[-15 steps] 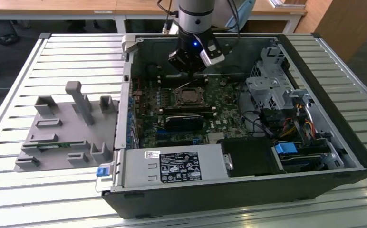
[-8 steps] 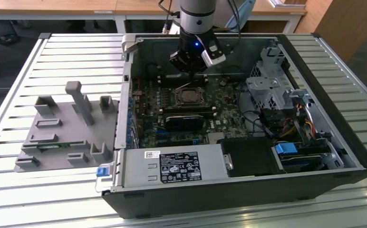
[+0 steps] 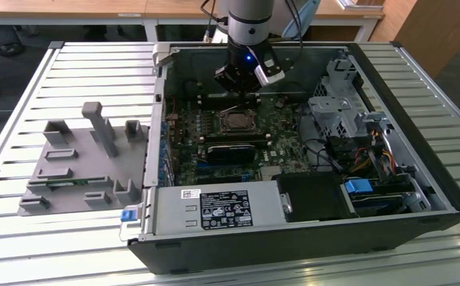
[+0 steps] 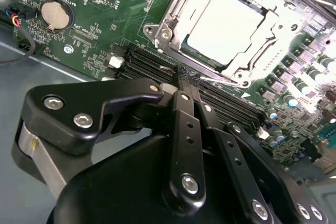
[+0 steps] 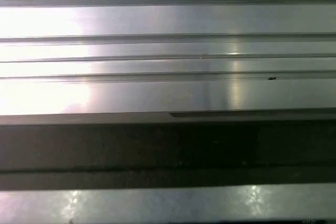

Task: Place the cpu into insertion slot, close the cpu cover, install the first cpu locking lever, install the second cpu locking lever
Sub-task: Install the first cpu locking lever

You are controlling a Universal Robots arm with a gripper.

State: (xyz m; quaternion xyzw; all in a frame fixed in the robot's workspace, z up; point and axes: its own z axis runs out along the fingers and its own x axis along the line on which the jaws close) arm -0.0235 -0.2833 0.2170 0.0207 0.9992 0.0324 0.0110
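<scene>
In the second wrist view the cpu (image 4: 226, 24) lies flat in the insertion slot, its pale metal face showing through the window of the cpu cover (image 4: 169, 22), which is down over it. My gripper (image 4: 187, 73) has its two black fingers pressed together, tips right at the socket's edge beside a thin silver locking lever (image 4: 223, 81). I cannot tell whether the tips pinch that lever. In the exterior view the gripper (image 3: 242, 94) hangs inside the open computer case just behind the insertion slot (image 3: 234, 122).
Black memory slots (image 4: 152, 69) and a coin battery (image 4: 55, 15) lie near the fingers. A grey power-supply box (image 3: 214, 208) and a drive cage (image 3: 341, 113) crowd the case. A grey fixture (image 3: 87, 161) stands on the slatted metal table (image 5: 168, 51).
</scene>
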